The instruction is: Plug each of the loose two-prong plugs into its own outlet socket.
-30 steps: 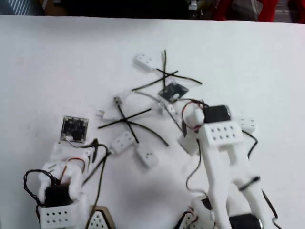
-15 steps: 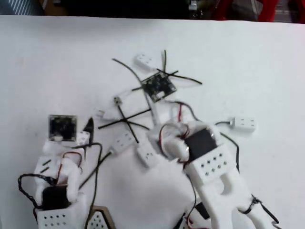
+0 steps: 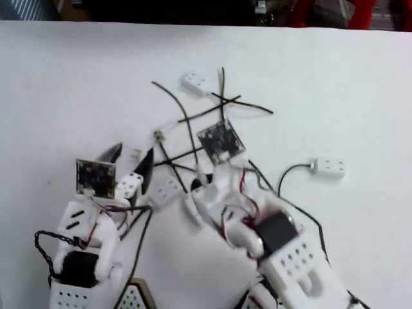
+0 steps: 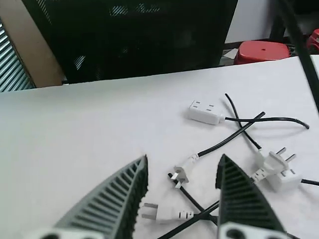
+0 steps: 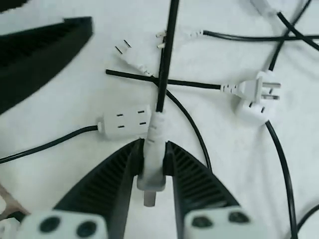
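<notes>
**A:** What has changed in the last second?

**B:** The right arm has swung in from the right of the table to the middle. The right claw is now pinched on a white plug, whose black cord trails away over the tangle.

**A:** And where is a socket?

**B:** An outlet socket lies on the table just beside the claw's tips, slots facing up. Nothing is mated yet, so I'd judge this as bringing the plug to its socket.

**A:** And the other arm?

**B:** It has pushed forward. The left claw is spread wide above a loose two-prong plug, and I can't tell if it touches it.

**A:** What does that mean for the task?

**B:** One plug is in hand and a second seems to be next. The rest lie unplugged, and a far socket, well off to the right, is now in full view.
</notes>
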`<state>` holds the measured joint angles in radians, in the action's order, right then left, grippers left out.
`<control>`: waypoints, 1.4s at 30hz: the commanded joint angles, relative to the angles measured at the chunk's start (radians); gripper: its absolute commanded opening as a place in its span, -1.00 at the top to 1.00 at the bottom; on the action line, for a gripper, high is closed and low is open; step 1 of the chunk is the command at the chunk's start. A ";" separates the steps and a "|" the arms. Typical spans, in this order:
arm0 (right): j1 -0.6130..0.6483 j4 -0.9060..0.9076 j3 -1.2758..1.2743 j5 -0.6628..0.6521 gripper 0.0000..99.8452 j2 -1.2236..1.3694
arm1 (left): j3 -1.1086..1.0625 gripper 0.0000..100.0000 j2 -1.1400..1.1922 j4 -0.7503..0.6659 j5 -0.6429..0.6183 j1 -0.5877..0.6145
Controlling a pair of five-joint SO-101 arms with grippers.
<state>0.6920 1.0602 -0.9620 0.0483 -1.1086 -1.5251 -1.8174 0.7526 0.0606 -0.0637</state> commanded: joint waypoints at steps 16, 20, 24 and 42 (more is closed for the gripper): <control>0.165 -0.022 -0.094 -0.048 0.97 -0.239 | 0.391 0.54 0.001 0.267 0.103 -0.443; 0.165 -0.022 -0.095 -0.048 0.97 -0.239 | 0.390 0.54 0.001 0.315 0.163 -0.458; 0.160 -0.022 -0.095 -0.049 0.97 -0.239 | 0.414 0.54 -0.004 0.318 0.166 -0.398; 0.248 -0.022 -0.043 -0.054 0.97 -0.245 | 0.261 0.53 0.001 0.193 0.140 -0.145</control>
<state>0.9160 1.0602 -1.0602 0.0069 -1.3357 -1.2628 -1.8220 0.9720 0.1588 -0.1281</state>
